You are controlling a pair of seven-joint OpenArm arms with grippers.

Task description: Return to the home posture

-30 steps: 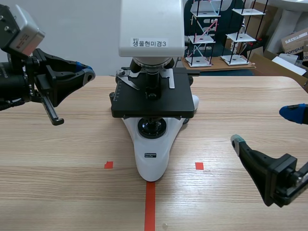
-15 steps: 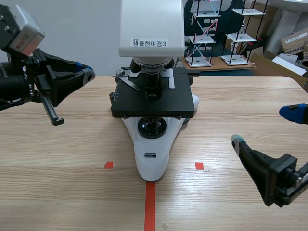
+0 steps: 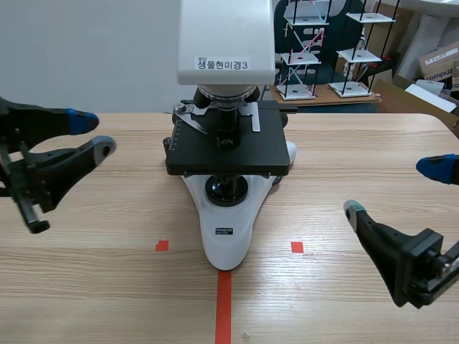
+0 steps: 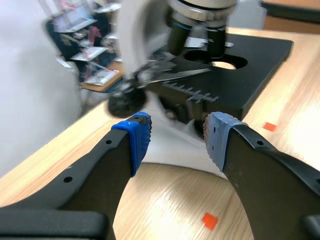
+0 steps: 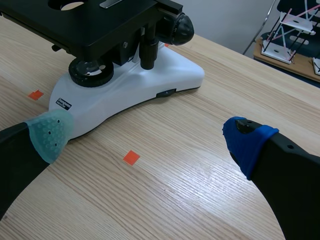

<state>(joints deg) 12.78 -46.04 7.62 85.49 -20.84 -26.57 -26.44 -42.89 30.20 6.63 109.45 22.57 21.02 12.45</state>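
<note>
A white microscope [image 3: 226,222] with a black stage [image 3: 228,147] stands mid-table. My left gripper [image 3: 92,134] hangs open at the table's left side, well clear of the microscope, with nothing between its fingers. In the left wrist view the left gripper [image 4: 177,137] is open, and the microscope's stage [image 4: 235,80] and focus knob [image 4: 125,102] lie ahead of it. My right gripper [image 3: 396,188] is open low at the right, apart from the microscope base. The right wrist view shows the right gripper [image 5: 149,139] empty over bare wood, with the white base [image 5: 125,95] ahead.
Orange-red tape squares [image 3: 162,246] [image 3: 297,246] and a tape line [image 3: 224,308] mark the table in front of the microscope. Behind the table stand shelf-like models [image 3: 301,50] and cardboard boxes [image 3: 437,61]. The table's right edge [image 3: 448,122] runs near the right arm.
The left arm has pulled back to the left, away from the microscope, its gripper now open. The right arm has not moved.
</note>
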